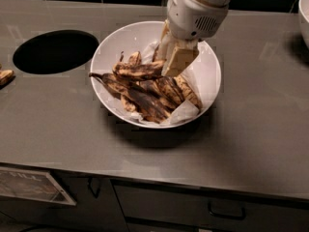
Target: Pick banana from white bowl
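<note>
Centrally, the camera view showed the white bowl on the grey counter. It was lined with crumpled white paper and held a heap of dark, spotted bananas. The gripper reached down into the bowl's far side, its tip closed on the topmost banana, which was being lifted off the pile. It held this banana by one end. A round black hole lay in the counter left of the bowl.
</note>
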Tool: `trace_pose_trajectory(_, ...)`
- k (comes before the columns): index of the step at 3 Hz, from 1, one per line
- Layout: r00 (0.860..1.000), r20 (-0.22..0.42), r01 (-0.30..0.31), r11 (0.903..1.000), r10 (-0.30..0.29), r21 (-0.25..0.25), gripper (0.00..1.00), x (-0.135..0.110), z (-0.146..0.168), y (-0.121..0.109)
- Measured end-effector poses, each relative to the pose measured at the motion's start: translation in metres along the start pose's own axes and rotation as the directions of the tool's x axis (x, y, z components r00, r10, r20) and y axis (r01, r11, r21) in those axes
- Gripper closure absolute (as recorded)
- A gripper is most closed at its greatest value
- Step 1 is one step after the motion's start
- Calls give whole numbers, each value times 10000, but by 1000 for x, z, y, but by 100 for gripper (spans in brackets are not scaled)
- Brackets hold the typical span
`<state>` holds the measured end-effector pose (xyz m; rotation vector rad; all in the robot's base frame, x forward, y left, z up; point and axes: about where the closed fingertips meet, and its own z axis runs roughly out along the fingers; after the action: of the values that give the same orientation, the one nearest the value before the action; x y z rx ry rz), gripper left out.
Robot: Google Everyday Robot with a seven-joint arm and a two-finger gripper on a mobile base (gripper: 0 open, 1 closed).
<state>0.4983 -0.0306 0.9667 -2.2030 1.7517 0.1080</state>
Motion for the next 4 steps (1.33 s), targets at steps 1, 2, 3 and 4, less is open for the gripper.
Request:
trace_pose_trajectory(1, 9997, 1, 259, 9986, -260, 457, 100, -9, -19, 3)
trace_pose_trajectory(2, 9985, 2, 537, 9951, -539, 830, 100, -20, -34, 7)
trace_pose_trajectory(3, 9965, -33, 828, 9898, -830, 1159, 100, -30, -47, 10)
trace_pose_trajectory(4, 9937, -81, 1113, 9827, -1114, 1482, 100, -41, -60, 14)
